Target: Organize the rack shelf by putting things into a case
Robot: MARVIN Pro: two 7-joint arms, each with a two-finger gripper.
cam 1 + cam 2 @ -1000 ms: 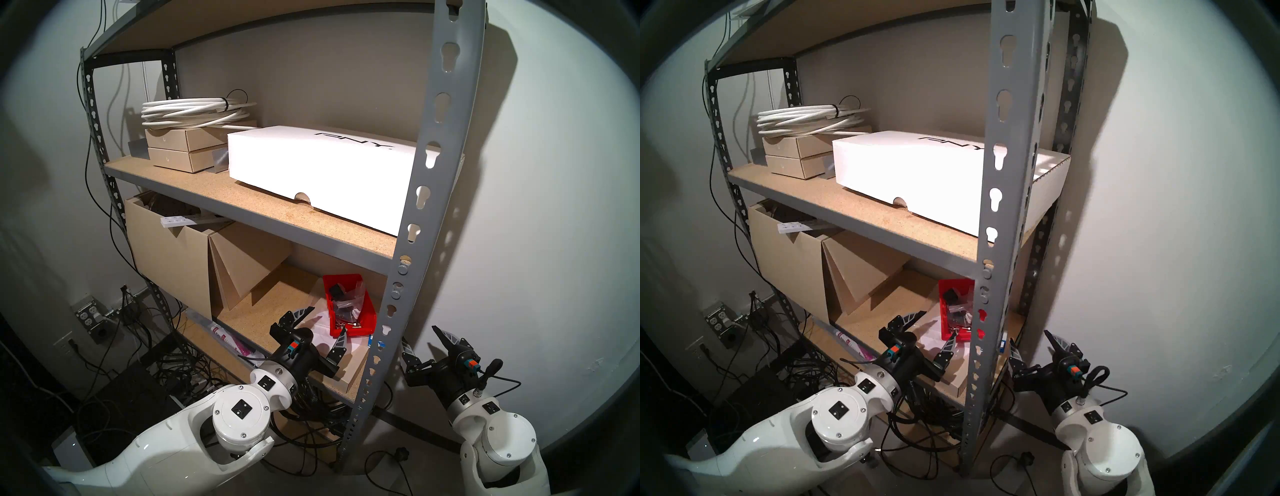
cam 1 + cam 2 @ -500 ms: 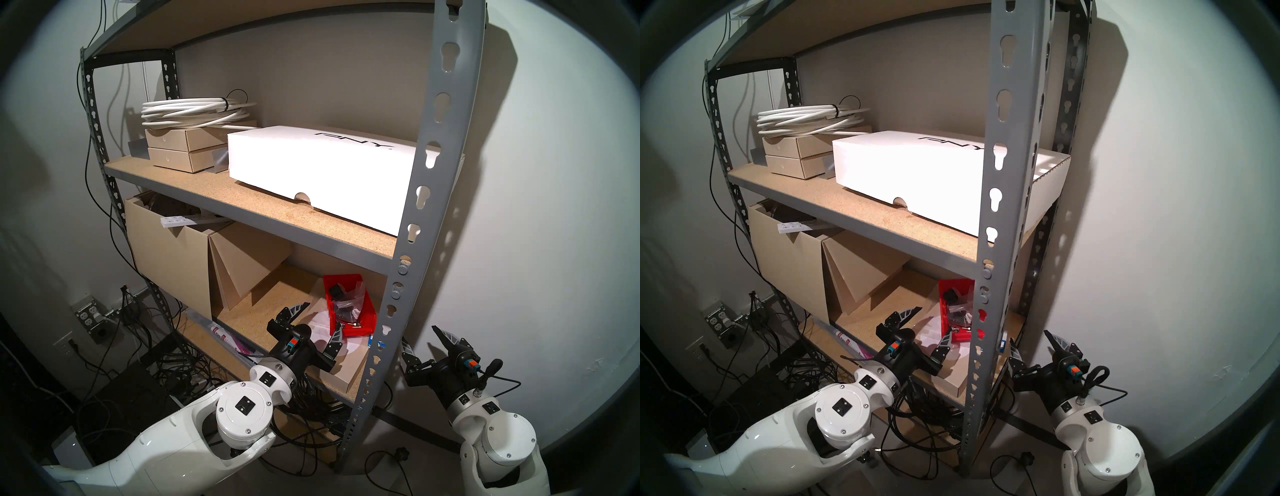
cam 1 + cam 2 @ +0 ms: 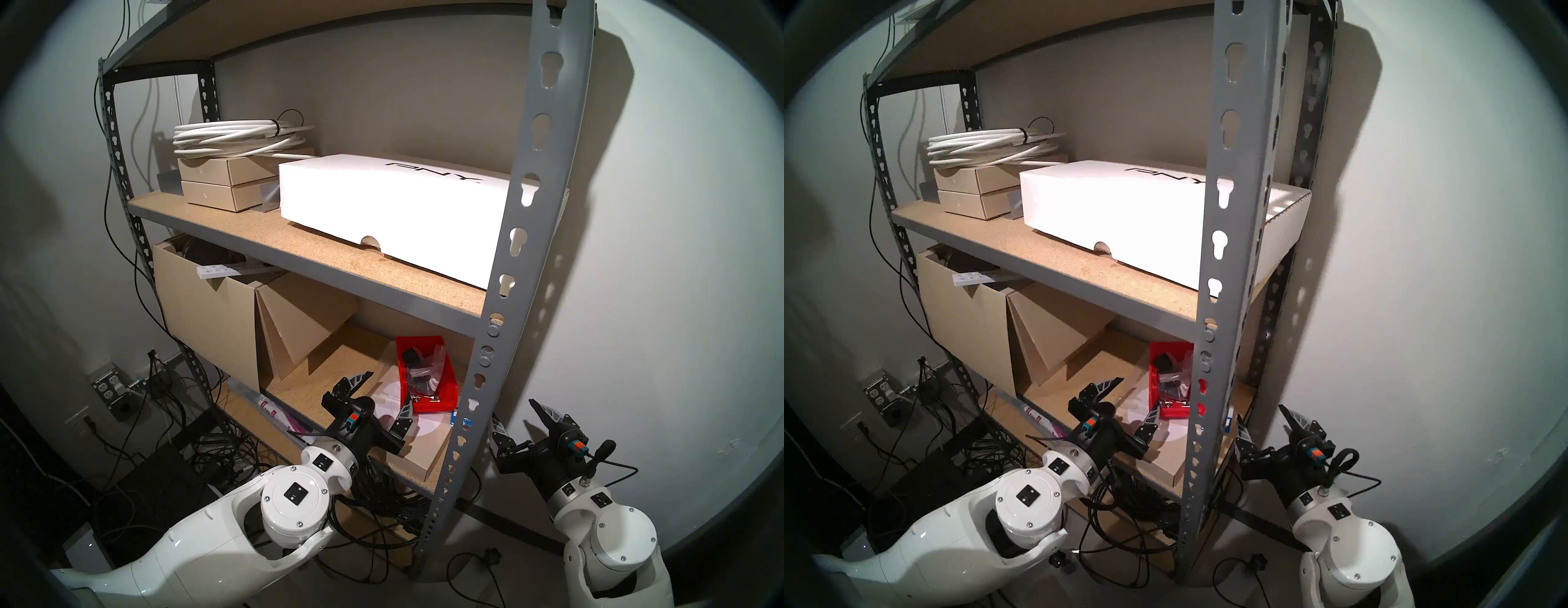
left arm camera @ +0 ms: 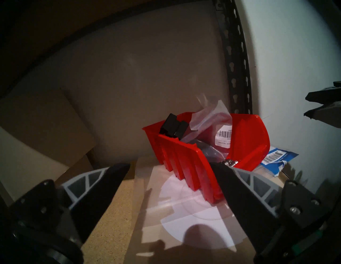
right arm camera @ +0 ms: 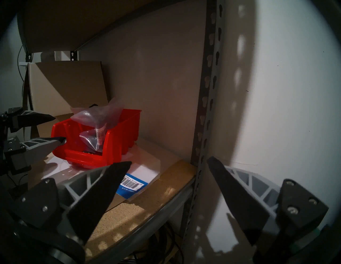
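Bag (image 4: pixel 212 118) and black block (image 4: pixel 173 127) sit in the red bin (image 4: pixel 186 162), so the left tool (image 3: pixel 384 392) hangs spread and empty beside it; the right tool (image 3: pixel 519 418) is spread too.

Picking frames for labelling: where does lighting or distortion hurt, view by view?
Head views: the white PNY box is blown out by glare and the rack shelf uprights bow from fisheye. Wrist views: dim and shadowed, though the red bin and the bag label stay readable.
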